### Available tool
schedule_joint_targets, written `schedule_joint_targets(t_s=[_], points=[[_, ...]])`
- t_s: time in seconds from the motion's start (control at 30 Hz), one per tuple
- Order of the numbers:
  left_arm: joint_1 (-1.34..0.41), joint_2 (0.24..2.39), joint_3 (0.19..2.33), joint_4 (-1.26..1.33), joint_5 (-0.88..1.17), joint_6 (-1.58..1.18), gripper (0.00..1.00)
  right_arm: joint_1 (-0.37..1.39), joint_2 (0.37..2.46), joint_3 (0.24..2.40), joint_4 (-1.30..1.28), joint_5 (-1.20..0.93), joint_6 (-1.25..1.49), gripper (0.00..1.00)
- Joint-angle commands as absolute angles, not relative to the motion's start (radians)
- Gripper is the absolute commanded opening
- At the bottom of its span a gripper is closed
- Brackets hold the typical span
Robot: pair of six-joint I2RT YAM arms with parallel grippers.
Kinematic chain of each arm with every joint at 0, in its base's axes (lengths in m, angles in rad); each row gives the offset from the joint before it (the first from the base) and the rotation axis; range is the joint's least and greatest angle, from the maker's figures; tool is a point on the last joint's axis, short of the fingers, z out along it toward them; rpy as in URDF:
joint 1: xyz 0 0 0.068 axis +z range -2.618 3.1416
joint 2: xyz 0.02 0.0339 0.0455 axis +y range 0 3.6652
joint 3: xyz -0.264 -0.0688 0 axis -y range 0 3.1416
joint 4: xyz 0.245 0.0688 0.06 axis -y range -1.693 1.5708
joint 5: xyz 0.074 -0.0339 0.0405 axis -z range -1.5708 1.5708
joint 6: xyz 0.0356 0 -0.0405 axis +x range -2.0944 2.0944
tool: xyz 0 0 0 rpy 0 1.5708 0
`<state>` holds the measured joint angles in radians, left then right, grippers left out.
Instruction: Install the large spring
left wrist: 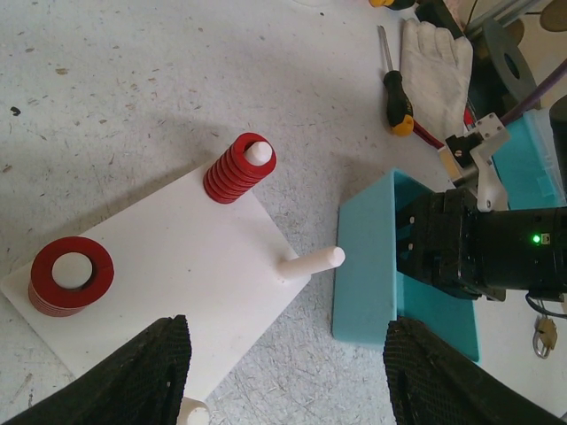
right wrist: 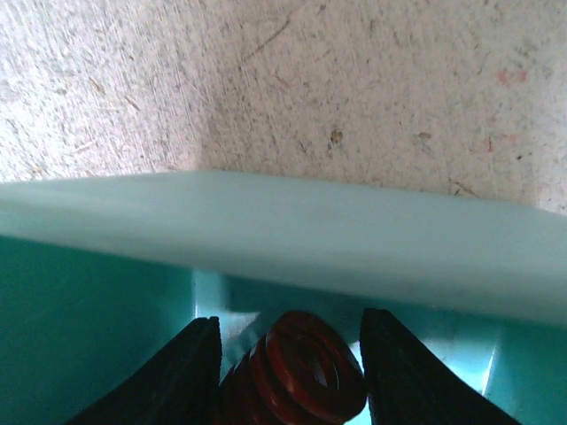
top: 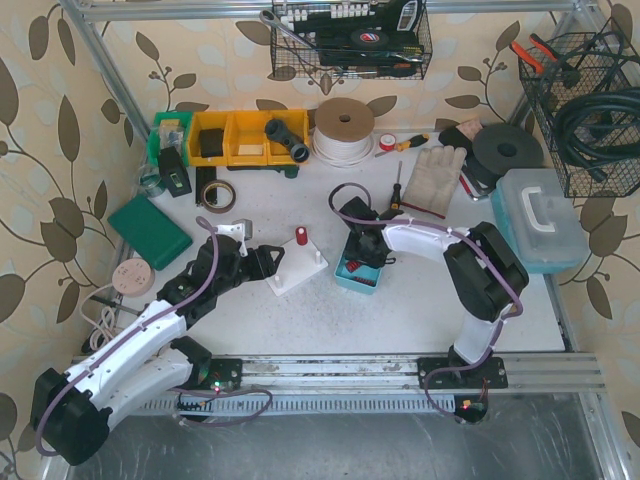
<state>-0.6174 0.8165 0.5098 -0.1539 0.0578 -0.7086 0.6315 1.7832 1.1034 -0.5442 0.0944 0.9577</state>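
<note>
A white base plate [left wrist: 177, 257] lies on the table with a tall red spring [left wrist: 239, 168] on one peg, a wide flat red spring [left wrist: 71, 274] on another and a bare peg [left wrist: 312, 263] at its edge. My left gripper [left wrist: 288, 372] hovers open over the plate's near corner, holding nothing. To its right stands a teal bin [top: 357, 277]. My right gripper [right wrist: 291, 367] reaches down inside it. The fingers straddle a large red spring [right wrist: 301, 372] lying on the bin floor.
Behind the bin lie a screwdriver [top: 396, 190] and a white glove [top: 432, 178]. A green box [top: 150, 231] and a tape roll [top: 217, 195] sit to the left, yellow bins [top: 245, 137] at the back, a clear-blue case [top: 540, 220] on the right.
</note>
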Motion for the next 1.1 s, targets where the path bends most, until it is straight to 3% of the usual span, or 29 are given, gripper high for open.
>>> schedule_joint_targets(t_s=[0.0, 0.63, 1.07], points=[[-0.624, 0.818, 0.510, -0.111, 0.052, -0.715, 0.64, 0.646, 1.803, 1.119, -0.577, 0.111, 0.971, 0.45], [-0.623, 0.868, 0.533, -0.121, 0.050, -0.716, 0.66, 0.649, 1.884, 1.115, -0.542, 0.079, 0.943, 0.44], [-0.624, 0.948, 0.571, -0.130, 0.050, -0.714, 0.66, 0.659, 1.869, 1.075, -0.518, 0.108, 0.896, 0.25]])
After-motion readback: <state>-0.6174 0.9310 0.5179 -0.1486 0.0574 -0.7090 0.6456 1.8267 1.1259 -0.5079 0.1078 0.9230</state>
